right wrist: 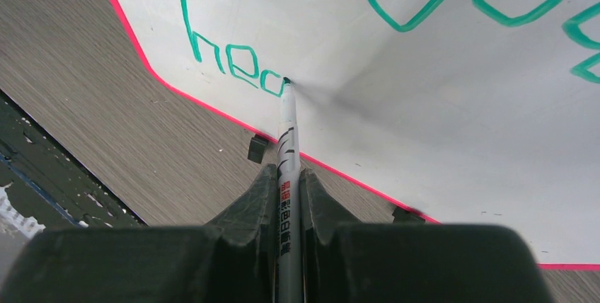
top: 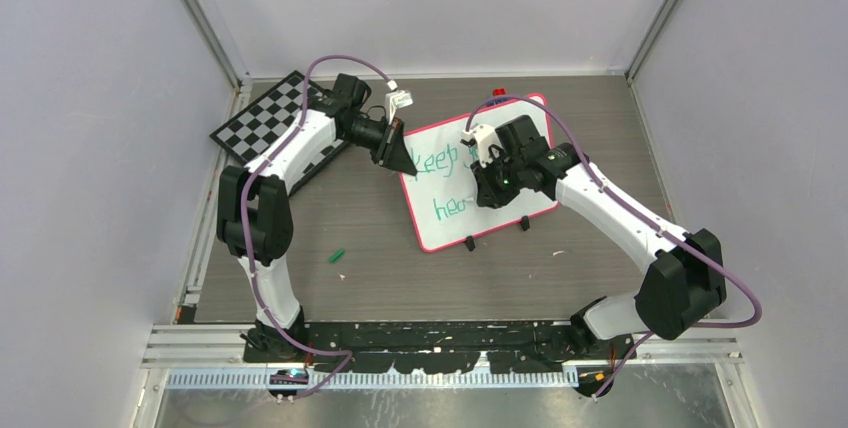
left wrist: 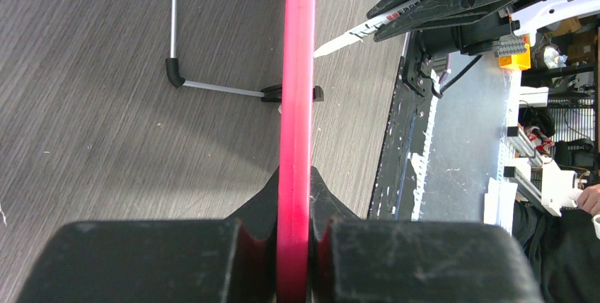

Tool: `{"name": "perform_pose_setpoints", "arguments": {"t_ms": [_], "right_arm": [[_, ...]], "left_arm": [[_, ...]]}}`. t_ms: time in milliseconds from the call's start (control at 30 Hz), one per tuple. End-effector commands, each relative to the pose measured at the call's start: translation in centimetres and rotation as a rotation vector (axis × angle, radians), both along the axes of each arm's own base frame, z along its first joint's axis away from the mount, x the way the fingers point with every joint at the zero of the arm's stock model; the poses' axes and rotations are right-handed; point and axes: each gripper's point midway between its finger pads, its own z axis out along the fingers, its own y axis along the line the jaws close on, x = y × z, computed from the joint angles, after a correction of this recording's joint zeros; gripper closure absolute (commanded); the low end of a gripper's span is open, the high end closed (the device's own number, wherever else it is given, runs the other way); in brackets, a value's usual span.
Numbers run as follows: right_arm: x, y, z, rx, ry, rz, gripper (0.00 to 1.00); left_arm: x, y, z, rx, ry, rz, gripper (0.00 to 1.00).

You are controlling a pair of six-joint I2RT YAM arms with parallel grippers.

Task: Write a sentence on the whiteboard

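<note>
The whiteboard [top: 452,230], white with a red-pink rim, stands tilted at the table's middle. Green lettering of the sentence [top: 437,161] reads "keep" on the upper line and "hea" [right wrist: 233,66] on the lower one; the right arm covers the rest. My left gripper [top: 398,160] is shut on the board's left edge, and in the left wrist view the rim [left wrist: 297,69] runs edge-on between the jaws of that gripper [left wrist: 295,175]. My right gripper [right wrist: 286,172] is shut on a white marker [right wrist: 288,133], whose tip touches the board just after the "a". In the top view the right gripper [top: 490,193] hovers over the board.
A black-and-white chessboard [top: 265,123] lies at the back left, under the left arm. A small green cap [top: 338,256] lies on the table ahead of the board. The board rests on two black feet [top: 469,242] and a wire stand [left wrist: 212,88]. A red object [top: 498,91] sits behind it.
</note>
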Motion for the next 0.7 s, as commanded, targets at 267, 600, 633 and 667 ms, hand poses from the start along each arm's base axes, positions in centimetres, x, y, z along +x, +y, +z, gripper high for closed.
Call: {"name": "perform_pose_setpoints", "arguments": {"t_ms": [267, 600, 633, 667], "right_arm": [[0.4, 0.0, 0.6, 0.027, -0.041, -0.010, 1.00], [-0.8, -0.5, 0.0, 0.015, -0.017, 0.004, 1.00], [-0.8, -0.5, 0.3, 0.018, -0.021, 0.007, 1.00], [-0.9, -0.5, 0.6, 0.019, -0.022, 0.009, 1.00]], "left_arm": [[0.1, 0.6, 0.8, 0.029, -0.075, 0.007, 1.00], [0.0, 0.5, 0.6, 0.030, -0.073, 0.000, 1.00], [0.0, 0.5, 0.6, 0.029, -0.074, 0.000, 1.00], [-0.1, 0.5, 0.6, 0.029, -0.074, -0.001, 1.00]]}}
